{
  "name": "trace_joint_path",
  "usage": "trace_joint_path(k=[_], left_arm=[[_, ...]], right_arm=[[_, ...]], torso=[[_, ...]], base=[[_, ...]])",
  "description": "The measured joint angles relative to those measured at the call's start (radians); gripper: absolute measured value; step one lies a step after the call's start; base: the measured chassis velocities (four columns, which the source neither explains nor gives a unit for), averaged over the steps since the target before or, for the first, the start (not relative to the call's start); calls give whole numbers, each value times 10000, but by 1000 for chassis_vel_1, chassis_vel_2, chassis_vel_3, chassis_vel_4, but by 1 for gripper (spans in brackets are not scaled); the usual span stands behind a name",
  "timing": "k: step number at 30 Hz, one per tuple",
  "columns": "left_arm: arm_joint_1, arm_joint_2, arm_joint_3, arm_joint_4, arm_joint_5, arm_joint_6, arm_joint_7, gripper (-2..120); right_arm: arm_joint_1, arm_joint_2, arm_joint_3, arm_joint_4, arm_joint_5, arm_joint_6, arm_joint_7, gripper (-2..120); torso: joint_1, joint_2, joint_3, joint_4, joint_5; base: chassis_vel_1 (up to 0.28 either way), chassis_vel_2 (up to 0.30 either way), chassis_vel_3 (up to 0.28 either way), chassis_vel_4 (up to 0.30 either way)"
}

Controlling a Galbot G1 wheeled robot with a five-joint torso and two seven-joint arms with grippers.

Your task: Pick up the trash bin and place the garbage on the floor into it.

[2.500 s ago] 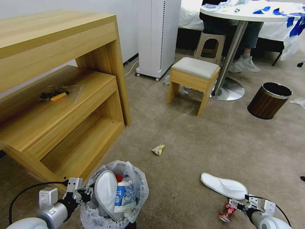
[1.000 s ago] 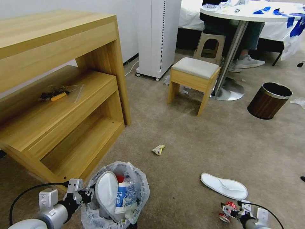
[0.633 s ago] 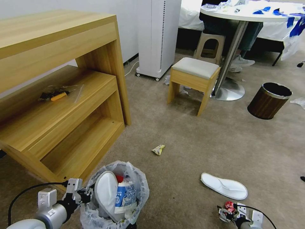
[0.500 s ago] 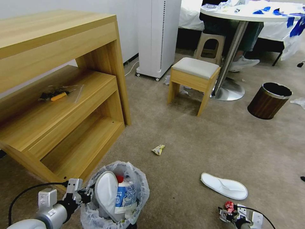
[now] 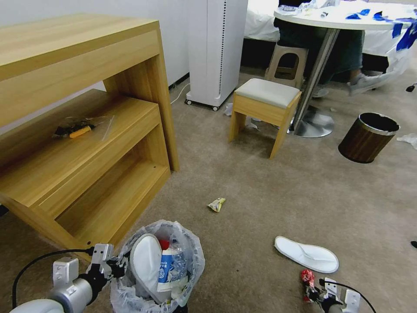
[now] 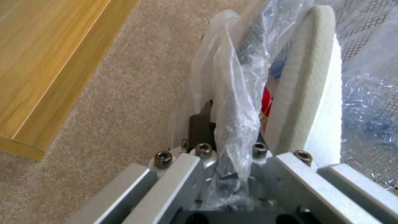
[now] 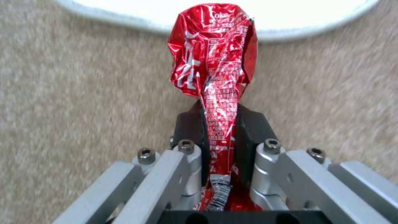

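Observation:
The trash bin (image 5: 156, 271), black with a crinkly white bag, stands on the floor (image 5: 260, 182) at the near left. It holds a white slipper (image 6: 309, 93), a blue-white carton and something red. My left gripper (image 5: 114, 267) is shut on the bin's bagged rim (image 6: 232, 93). At the near right my right gripper (image 5: 313, 294) is shut on a crushed red can (image 7: 211, 56) held just above the carpet. Another white slipper (image 5: 306, 254) lies just beyond it. A yellow wrapper (image 5: 216, 204) lies farther out in the middle.
A wooden shelf unit (image 5: 82, 143) stands close on the left. Ahead are a small stool (image 5: 265, 108), a white appliance (image 5: 216, 52) and a round pedestal table (image 5: 319, 65). A brown wood-grain bin (image 5: 367, 137) stands at the right, with white paper (image 5: 408, 139) beside it.
My right gripper has drawn back toward me and closed on the red can, which now stands up from its fingers. The left gripper and bin have not moved.

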Motion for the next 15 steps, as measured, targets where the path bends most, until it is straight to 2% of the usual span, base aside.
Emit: trace_joint_path(k=[7,12,15], left_arm=[[-21,-7,-18,-10,-10,0,36,0],[-19,-113,-18,-48,-13,-5,70,0],[-24,-208,-29,-54,-12,-13,122,0]], right_arm=[[-21,-188,176,306,-485,239,-73,11],[92,-958,456,1106,-1043,511,-683,11],[287,-1700,527,1824,-1480,954,-1490,11]], torso=[[0,-1,0,-1,2],[0,-1,0,0,1],[0,0,0,0,1]], base=[[0,0,0,0],[0,0,0,0],[0,0,0,0]])
